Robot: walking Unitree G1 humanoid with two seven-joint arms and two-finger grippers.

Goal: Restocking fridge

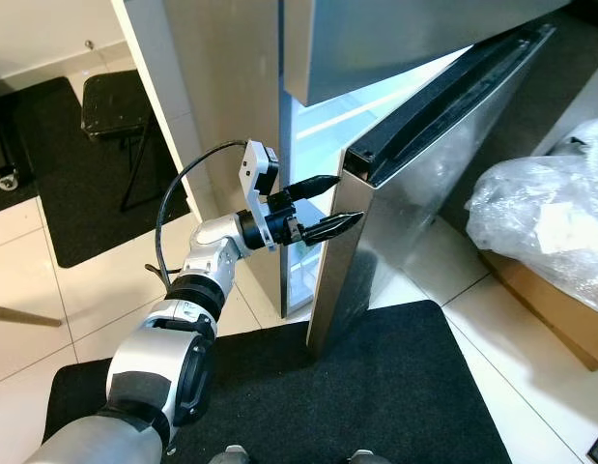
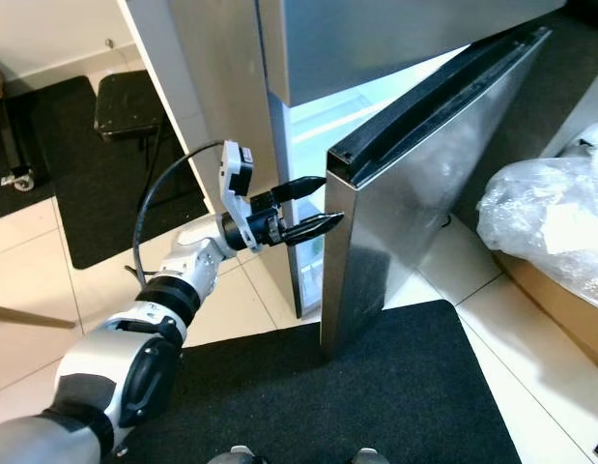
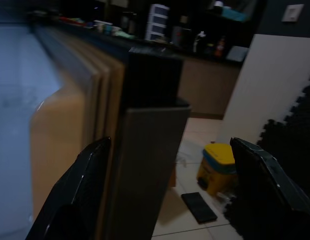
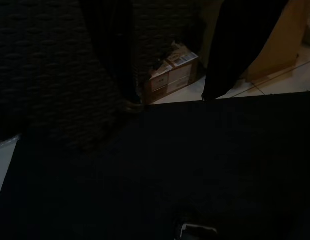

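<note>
Eye views: left gripper (image 1: pixel 337 200) with fingers spread, at the free edge of the half-open fridge door (image 1: pixel 414 184) — lit fridge interior (image 1: pixel 313 126) behind.
Left wrist view: door edge between the two black fingers (image 3: pixel 77 200).
Right wrist view: right gripper (image 4: pixel 170 55) dark over a black mat (image 4: pixel 195 165) — spread cannot be told.

Home kitchen — steel fridge (image 1: pixel 414 184), tiled floor (image 1: pixel 28 290).

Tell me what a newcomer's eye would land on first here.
First, the left gripper, fingers spread at the free edge of the half-open steel fridge door, with the lit fridge interior glowing behind it. Next, the crumpled clear plastic bag on a cardboard box at the right.
</note>
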